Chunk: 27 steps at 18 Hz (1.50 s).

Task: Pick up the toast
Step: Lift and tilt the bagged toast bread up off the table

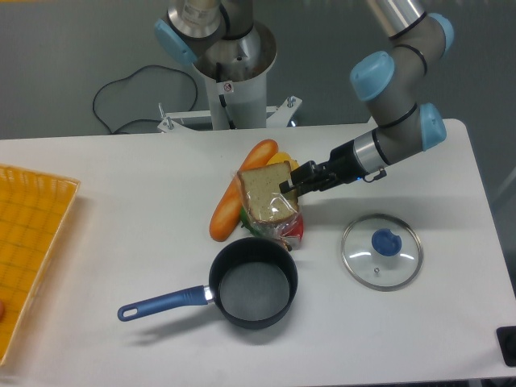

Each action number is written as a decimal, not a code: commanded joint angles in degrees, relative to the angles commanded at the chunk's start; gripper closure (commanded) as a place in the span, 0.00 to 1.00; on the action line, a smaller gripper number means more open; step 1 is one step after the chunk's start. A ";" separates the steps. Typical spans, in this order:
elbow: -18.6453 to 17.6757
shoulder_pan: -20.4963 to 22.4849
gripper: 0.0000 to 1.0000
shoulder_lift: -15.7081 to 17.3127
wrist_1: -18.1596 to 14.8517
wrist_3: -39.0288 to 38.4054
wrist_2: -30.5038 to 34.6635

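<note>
The toast (266,193), a squarish tan slice with a darker crust in shiny clear plastic, is tilted up on edge above the table's middle. My gripper (293,182) reaches in from the right and is shut on the toast's right edge. The slice hangs over a red and green packet (290,231) and partly covers a yellow item (282,159) behind it.
A long orange loaf (235,200) lies just left of the toast. A black saucepan (254,282) with a blue handle (160,302) sits in front. A glass lid (381,250) with a blue knob lies right. A yellow tray (28,242) occupies the left edge.
</note>
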 joint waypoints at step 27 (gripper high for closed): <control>1.14 -2.55 0.99 5.18 -2.10 -2.90 -4.05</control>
